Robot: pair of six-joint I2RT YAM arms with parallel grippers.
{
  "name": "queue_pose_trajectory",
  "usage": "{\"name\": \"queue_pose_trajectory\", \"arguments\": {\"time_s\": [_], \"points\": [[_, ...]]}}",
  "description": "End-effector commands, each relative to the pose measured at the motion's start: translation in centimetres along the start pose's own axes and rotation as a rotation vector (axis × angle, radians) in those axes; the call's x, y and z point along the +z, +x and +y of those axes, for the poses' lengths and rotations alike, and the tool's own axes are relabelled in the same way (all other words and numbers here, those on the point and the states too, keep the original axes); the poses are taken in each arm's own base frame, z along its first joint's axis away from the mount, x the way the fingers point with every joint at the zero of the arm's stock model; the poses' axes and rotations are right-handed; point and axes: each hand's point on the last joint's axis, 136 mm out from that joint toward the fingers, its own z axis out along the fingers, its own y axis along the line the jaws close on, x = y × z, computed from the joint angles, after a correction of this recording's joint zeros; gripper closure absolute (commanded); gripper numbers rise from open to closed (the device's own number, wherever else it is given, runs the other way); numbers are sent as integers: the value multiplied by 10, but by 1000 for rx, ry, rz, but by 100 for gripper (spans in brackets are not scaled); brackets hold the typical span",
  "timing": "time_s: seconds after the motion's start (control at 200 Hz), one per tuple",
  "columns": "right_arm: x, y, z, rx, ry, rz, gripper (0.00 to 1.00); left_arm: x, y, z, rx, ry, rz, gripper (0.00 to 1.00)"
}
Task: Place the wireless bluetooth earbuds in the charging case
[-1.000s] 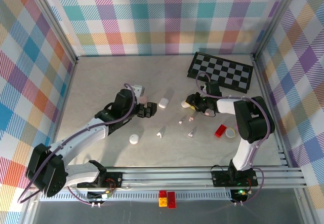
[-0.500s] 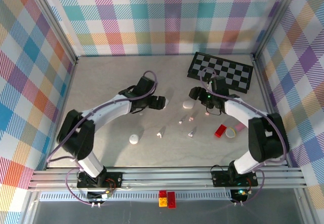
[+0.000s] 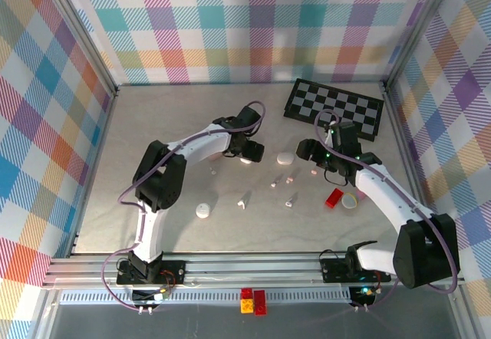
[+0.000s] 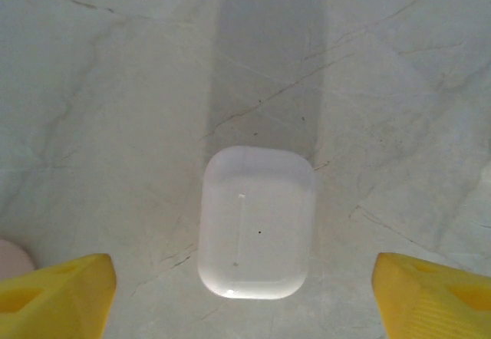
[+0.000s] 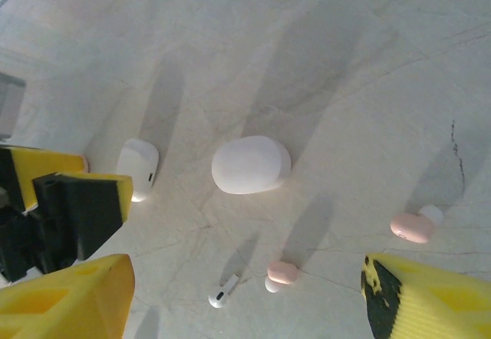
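Earbuds [image 3: 275, 180]: loose on the table [image 3: 153, 139], lower centre of the overhead frame; none is in a case.
Right gripper [image 5: 249, 298]: fingers spread and empty, poised over pink and white buds, probably to pick one.
Left gripper [image 3: 249, 150]: fingers released, straddling the white charging case [image 4: 257, 232], probably to steady it.
Unclear: the case looks closed; the pink shape [image 4: 11, 256] cut off at the left-wrist frame's lower left cannot be identified.

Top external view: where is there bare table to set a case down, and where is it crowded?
Bare: the table left of the left arm, and the far strip left of the checkerboard. Crowded: the middle, where white cases and scattered earbuds lie, plus the red block.
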Motion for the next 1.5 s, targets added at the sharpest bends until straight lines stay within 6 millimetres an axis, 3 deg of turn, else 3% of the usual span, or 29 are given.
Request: {"name": "queue_pose_trajectory", "arguments": {"time_s": [0.0,0.195,0.435,0.495,0.575,0.855,1.065,1.295,1.415,1.495], "points": [[-4,5,-5,-20,19,8,22,5,10,-4,69,-12,83,18],[-4,4,-2,-22,7,11,22,18,14,-4,92,-23,136,28],[-2,3,-2,-23,8,12,22,26,22,-9,104,0,181,33],[-1,4,-2,-20,8,17,22,27,22,-11,110,5,182,34],[-2,3,-1,-18,3,13,22,29,22,-12,111,11,182,45],[-11,-1,7,-23,-23,3,22,24,19,-12,120,17,152,55],[-22,-2,18,-42,-64,-1,22,-16,1,-15,149,62,-28,61],[-30,-1,27,-93,-90,39,22,-78,-5,-41,325,253,-286,63],[-36,3,47,-123,-179,87,23,-111,-1,-61,483,355,-427,61],[-41,10,68,-137,-296,149,23,-122,10,-74,610,390,-468,60]]}}
